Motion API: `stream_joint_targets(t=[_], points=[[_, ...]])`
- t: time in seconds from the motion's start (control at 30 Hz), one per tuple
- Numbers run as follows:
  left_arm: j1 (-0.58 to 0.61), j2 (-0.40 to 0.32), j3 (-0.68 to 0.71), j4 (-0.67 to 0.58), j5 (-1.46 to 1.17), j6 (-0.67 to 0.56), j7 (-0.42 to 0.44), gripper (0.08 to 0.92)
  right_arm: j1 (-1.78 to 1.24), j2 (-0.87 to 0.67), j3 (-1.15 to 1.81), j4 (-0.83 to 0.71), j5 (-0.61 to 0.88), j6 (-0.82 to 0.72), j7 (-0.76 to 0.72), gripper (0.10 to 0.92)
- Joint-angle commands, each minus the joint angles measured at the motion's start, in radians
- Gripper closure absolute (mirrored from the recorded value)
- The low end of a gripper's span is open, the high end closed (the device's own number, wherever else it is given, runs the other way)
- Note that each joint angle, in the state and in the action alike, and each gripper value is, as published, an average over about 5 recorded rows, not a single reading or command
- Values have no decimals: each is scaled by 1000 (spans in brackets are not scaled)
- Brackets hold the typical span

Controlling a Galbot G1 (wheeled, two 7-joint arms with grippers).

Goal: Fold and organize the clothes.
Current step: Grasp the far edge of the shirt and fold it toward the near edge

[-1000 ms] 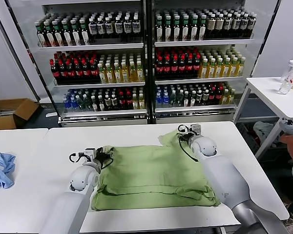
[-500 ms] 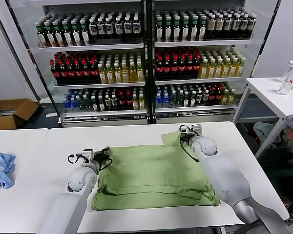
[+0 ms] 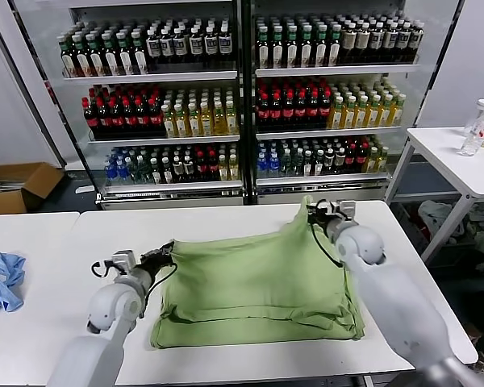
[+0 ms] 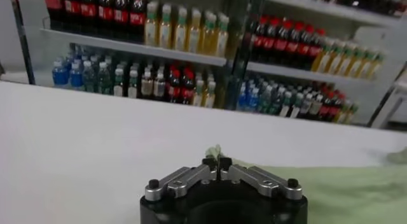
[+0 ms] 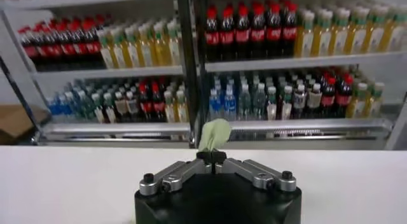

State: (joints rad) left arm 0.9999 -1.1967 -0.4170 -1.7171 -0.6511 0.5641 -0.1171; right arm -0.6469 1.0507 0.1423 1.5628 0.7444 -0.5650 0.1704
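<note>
The light green polo shirt [image 3: 254, 286] lies partly folded on the white table [image 3: 226, 222], with its far edge lifted and hanging between both grippers. My left gripper [image 3: 165, 251] is shut on the shirt's far left corner, low over the table; a bit of green cloth [image 4: 215, 151] pokes out between its jaws [image 4: 217, 163]. My right gripper [image 3: 309, 211] is shut on the far right corner, held higher; a green tip [image 5: 214, 133] sticks up above its jaws [image 5: 211, 158]. Collar, buttons and patch are hidden.
A light blue garment [image 3: 2, 278] lies on the left table. Glass-door coolers full of bottles [image 3: 242, 97] stand behind. A cardboard box [image 3: 16, 185] sits on the floor at left. A side table [image 3: 460, 157] with bottles is at right.
Both grippers have moved apart and lifted the shirt's far edge: the left one went left, the right one right and upward. The cloth between them still sags.
</note>
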Motion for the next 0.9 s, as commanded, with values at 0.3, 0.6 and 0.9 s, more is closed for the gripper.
stream_joint_targets(t=[0.3,0.6,0.9], points=[[379,17,-85,-311,128,16,66,916,-714,-69,343,545,-64,-14,43,920],[371,13,-61,-252,276,14,97,895,-738,-2,296,494,-163,-16,48,899],[474,-114,-29,-359,412,-110,-90,658,-831,14,316,596,-230,-13,26,655]])
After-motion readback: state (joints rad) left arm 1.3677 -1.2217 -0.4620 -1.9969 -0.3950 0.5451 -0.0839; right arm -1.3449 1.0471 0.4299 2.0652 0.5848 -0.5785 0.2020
